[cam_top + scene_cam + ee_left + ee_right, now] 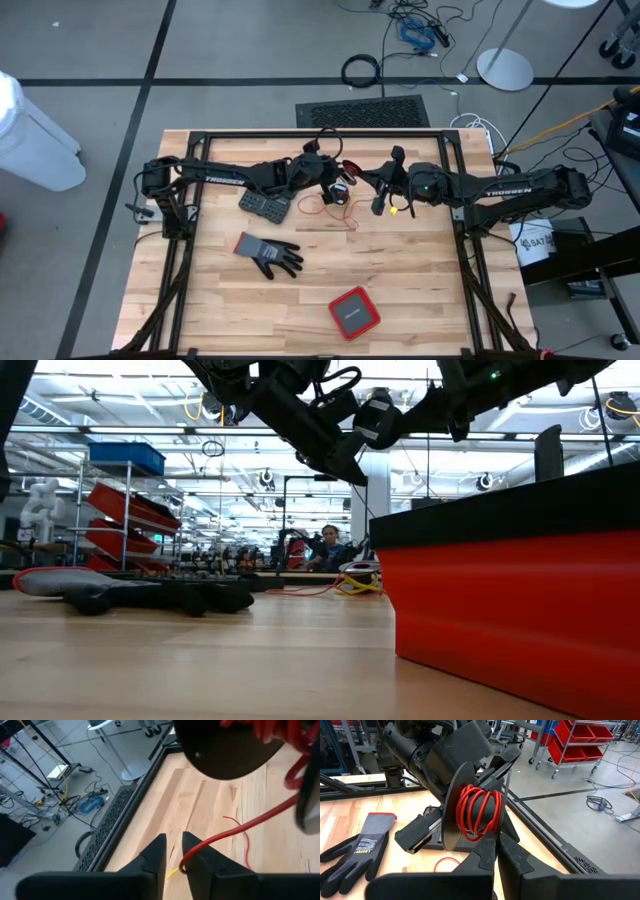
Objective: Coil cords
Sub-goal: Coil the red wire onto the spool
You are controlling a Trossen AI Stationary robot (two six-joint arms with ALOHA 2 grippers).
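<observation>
The red cord is partly wound on a black spool in front of my right gripper, which is shut at the spool's near side. From the spool the cord runs to my left gripper, whose fingers stand slightly apart. A slack stretch of the red cord lies on the table under both grippers. The yellow cord lies on the table below my right gripper. Both grippers hang above the table's far middle. My left gripper has the red cord lying over one finger and ending in the gap between the two; that gap is wider than the cord. From there the cord rises to the spool. My right gripper is shut on the spool's near edge, close to the red windings. Its own fingers hide the exact place of contact. The spool is lifted clear of the table.
A grey glove lies left of the table's middle, and a flat dark keypad lies under my left arm. A red box stands near the front edge. A black frame rims the table.
</observation>
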